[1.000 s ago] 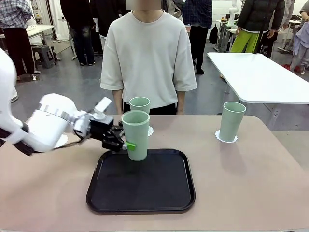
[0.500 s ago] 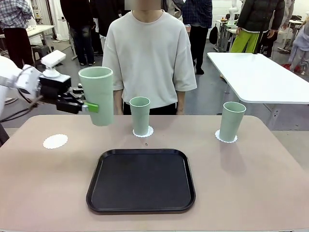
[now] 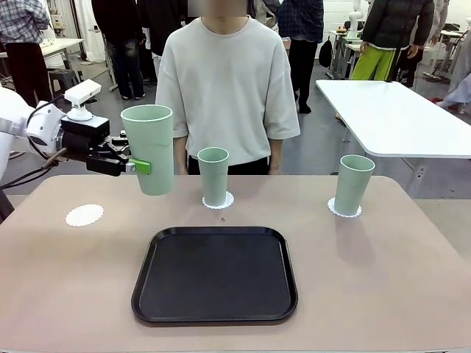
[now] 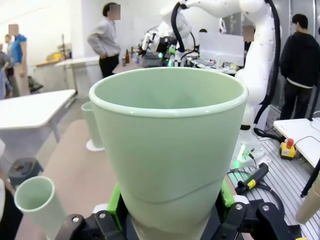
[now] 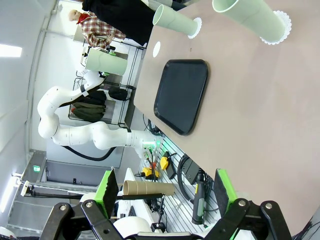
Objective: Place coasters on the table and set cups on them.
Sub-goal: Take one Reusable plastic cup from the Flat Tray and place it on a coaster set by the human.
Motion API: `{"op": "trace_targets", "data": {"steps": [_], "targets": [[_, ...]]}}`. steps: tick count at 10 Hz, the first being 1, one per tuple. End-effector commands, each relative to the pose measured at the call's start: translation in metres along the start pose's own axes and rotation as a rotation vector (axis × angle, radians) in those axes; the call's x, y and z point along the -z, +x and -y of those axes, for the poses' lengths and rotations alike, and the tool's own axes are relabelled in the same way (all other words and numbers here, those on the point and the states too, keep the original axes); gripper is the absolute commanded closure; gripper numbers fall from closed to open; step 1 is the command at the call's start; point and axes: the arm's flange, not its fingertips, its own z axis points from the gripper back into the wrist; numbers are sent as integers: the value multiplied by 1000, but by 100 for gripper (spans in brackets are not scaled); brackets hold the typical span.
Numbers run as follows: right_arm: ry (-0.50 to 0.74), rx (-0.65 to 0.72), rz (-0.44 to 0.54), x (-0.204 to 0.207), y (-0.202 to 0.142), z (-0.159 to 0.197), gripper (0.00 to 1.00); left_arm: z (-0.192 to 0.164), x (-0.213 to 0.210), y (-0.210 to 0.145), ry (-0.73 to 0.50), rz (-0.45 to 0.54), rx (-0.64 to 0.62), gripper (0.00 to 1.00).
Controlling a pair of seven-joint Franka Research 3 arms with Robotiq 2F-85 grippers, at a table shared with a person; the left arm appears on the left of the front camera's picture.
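Mint-green matte plastic formed all three tapered, handleless cups. The left end effector [image 3: 138,166] was clamped on one cup [image 3: 149,149] low on its wall, holding it upright in the air above the table [image 3: 383,279], up and to the left of the black tray [image 3: 215,274]. A second cup [image 3: 213,176] stood on a lacy white coaster [image 3: 228,200] just behind the tray's far edge, and a third cup [image 3: 353,184] stood on another coaster [image 3: 344,212] off to the tray's right. A bare scalloped coaster [image 3: 84,215] lay flat to the tray's left, below and left of the lifted cup.

Smooth beige-tan covered the table, which had rounded corners; the tray was glossy black with a raised rim and rounded corners. A person in a pale short-sleeved shirt [image 3: 227,81] stood behind the tray at the table's far side, and a white-topped table [image 3: 397,118] stood farther back on a grey floor.

From the left wrist, the held cup [image 4: 167,150] loomed large, its rolled rim and hollow inside visible, with green pads [image 4: 116,197] pressed on either flank. From the right wrist, the right end effector [image 5: 165,189] stood wide open with nothing between its fingers, the tray [image 5: 181,95] seen sideways beyond it, and the left arm holding its cup [image 5: 106,63] farther off.
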Motion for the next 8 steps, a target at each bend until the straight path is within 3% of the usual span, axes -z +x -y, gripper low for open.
{"op": "trace_targets", "data": {"steps": [1,5,8], "targets": [[10,-1,0,0,0,-1,0,0,-1,1,2,0,1,15],[10,-1,0,0,0,-1,0,-63,-92,-38,26,-1,85,15],[10,-1,0,0,0,-1,0,-68,-159,-57,35,22,108,15]]}}
